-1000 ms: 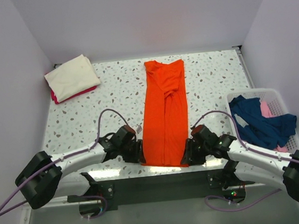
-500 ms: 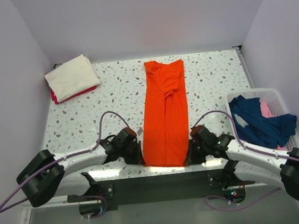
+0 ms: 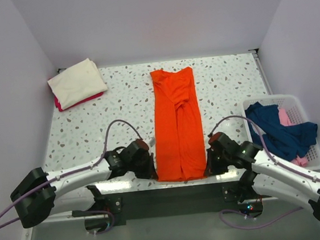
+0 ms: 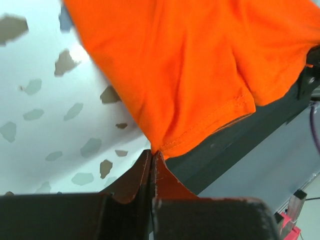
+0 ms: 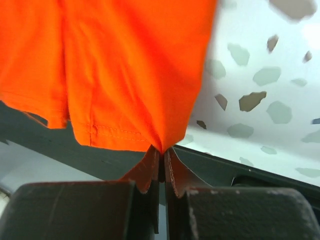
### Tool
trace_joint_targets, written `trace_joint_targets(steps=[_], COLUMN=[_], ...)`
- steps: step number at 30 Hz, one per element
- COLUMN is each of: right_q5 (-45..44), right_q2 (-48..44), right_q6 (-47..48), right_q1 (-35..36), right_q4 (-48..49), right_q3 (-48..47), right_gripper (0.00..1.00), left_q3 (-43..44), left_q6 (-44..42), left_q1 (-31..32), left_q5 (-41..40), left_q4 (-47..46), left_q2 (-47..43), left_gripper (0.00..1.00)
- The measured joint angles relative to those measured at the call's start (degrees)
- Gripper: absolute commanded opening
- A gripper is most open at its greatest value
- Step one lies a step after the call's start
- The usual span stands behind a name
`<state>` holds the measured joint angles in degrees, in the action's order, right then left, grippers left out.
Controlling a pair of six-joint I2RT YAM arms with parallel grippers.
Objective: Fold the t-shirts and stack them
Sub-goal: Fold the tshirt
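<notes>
While our left tool [image 4: 152, 155] and right tool [image 5: 161, 151] each pinch a near hem corner | orange t-shirt [image 3: 176, 124] lies lengthwise away from us

Speckled table [image 3: 123, 101] bears orange shirt [image 3: 176, 124], folded stack [image 3: 77, 83], basket [image 3: 272, 98].

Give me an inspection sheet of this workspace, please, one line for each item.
Surface: speckled white table.
Job's things: orange t-shirt lies lengthwise in the centre, sides folded in. Folded cream t-shirt lies on the magenta t-shirt in the far left corner. Navy t-shirt and pink t-shirt lie crumpled in the basket.
Clutter: white lattice basket at the right edge.
Grippers: left gripper and right gripper each shut on a near hem corner of the orange t-shirt.
Cables: left purple cable and right purple cable loop over the arms.
Surroundings: plain pale walls.
</notes>
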<state>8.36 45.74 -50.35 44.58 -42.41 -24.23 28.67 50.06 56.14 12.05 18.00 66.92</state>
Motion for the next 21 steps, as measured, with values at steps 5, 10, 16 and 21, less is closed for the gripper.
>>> trace_joint_targets(steps=[5,10,16,21], right_q5=[-6.6,-12.5,-19.6,-25.2], right_q2=[6.1,17.1,27.0,32.7], right_q6=[4.7,9.2,12.4,13.9], right_q1=[0.0,0.0,0.0,-0.1], right_q4=[-2.6,-0.7,2.8,5.6], right_q3=[-11.3,-19.0,-24.0,-27.7], right_gripper=[0.00,0.00,0.00,0.00], left_q3=[6.8,14.6,22.4,25.6], left_q6=[-2.5,-6.4,-9.4,-10.4], left_q1=[-2.4,-5.4,-9.7,-12.0], left_q5=[-1.3,-2.8,-4.3,-5.7], left_q4=[1.4,1.6,0.7,0.6], left_q2=[3.5,9.7,17.8,22.2], left_gripper=[0.00,0.00,0.00,0.00])
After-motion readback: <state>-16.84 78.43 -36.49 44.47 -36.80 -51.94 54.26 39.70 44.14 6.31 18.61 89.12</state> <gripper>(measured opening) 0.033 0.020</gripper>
